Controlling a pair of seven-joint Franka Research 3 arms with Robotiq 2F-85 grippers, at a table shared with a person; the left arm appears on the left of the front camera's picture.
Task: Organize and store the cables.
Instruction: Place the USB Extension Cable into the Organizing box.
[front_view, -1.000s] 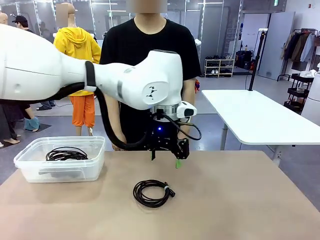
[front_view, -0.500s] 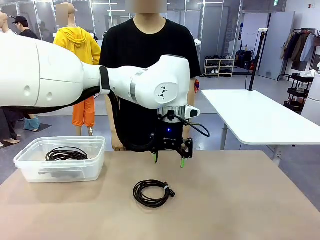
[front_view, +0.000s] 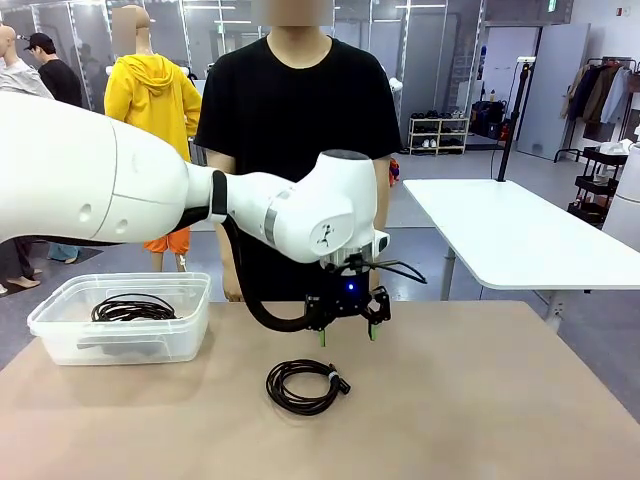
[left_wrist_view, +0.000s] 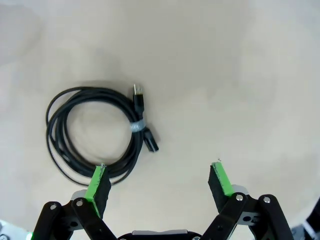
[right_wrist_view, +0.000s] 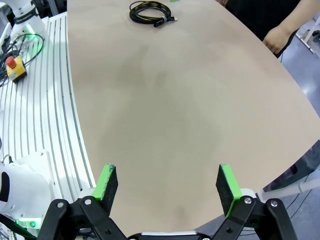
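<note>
A black cable (front_view: 304, 385) lies coiled on the tan table, with a small tie and plug ends on its right side. My left gripper (front_view: 347, 331) hangs open just behind and to the right of it, fingers pointing down, nothing between them. In the left wrist view the same coiled cable (left_wrist_view: 97, 131) sits up and to the left of my open left gripper (left_wrist_view: 159, 181). Another coiled black cable (front_view: 132, 309) rests inside the clear plastic bin (front_view: 60, 338) at the table's left. My right gripper (right_wrist_view: 165, 186) stands open over bare table, far from the coil (right_wrist_view: 151, 12).
A person in a black shirt (front_view: 296, 120) stands at the table's far edge, one hand (right_wrist_view: 274, 38) near the edge. A white table (front_view: 510, 235) stands behind to the right. A yellow box with a red button (right_wrist_view: 16, 68) sits beside the white base rails.
My left arm has swung right and come down, bringing the open gripper lower toward the table behind the coil. The coil and bin have not moved.
</note>
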